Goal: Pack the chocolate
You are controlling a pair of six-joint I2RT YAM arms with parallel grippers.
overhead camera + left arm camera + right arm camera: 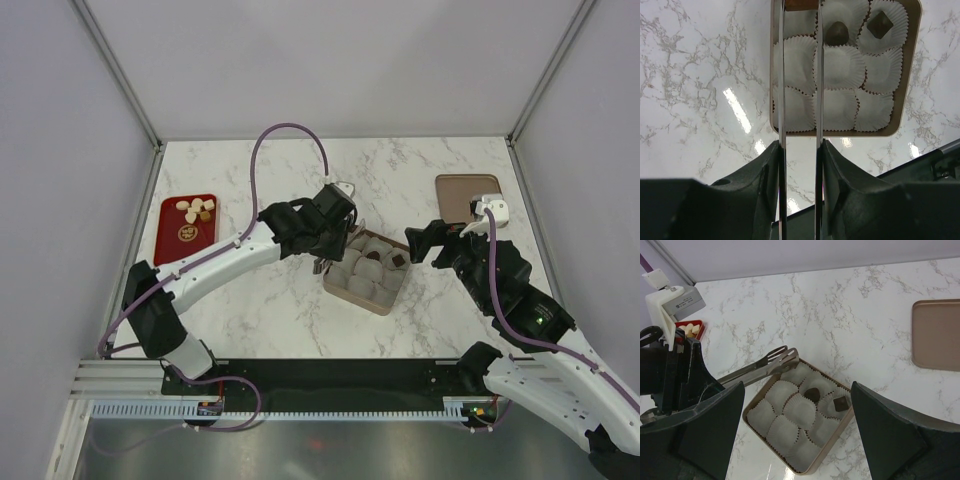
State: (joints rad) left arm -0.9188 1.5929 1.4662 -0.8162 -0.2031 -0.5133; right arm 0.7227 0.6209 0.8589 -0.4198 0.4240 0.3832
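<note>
dark round chocolate [837, 33], dark square chocolate [880, 25], pale pieces [197, 211]

Ahead of the left jaws, the tongs [782, 75] are running off the picture's top edge, tips unseen, and the box [908, 75] is being cut there too. Left of the right jaws, the red tray [702, 330] is hiding mostly behind the left arm's white housing [675, 305]; to their right the lid [937, 335] is being cropped. From above, the pale chocolate pieces [197, 210] are showing too small to tell shapes.
</note>
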